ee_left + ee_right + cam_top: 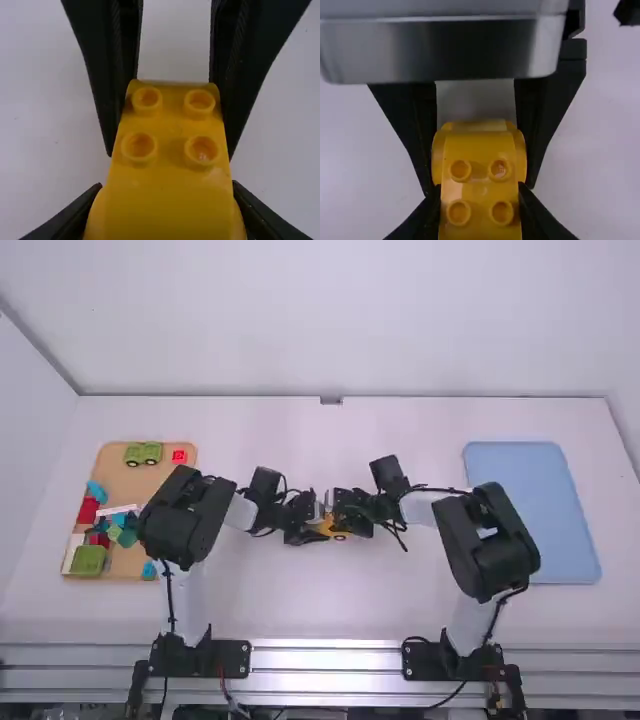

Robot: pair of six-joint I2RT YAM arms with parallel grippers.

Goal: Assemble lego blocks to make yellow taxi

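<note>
A yellow block [333, 528] is held between the two arms, near the middle of the white surface [320, 605]. One end is held in the fingers of the left gripper [311, 528], and the fingers are closed on its two sides. The other end, the one without the round bumps [201, 148], is held in the fingers of the right gripper [352, 523], and these are closed on the block too. The block is held by both grippers at once. Four bumps can be seen on its top in both wrist views. In the high view much of the block is hidden by the grippers, and a small dark round spot on its side may be a wheel.

On the left side of the surface, a brown tray [150, 480] is seen. On it, a green block with wheels [143, 453] is set at the far end, with a small red block [180, 456] just beside it. Nearer the arms, a mix of red, blue, green and white blocks is spread, and a big green block [88, 560] is set near one corner. On the right side, a blue tray [540, 480] is laid flat, partly covered by the right arm.
</note>
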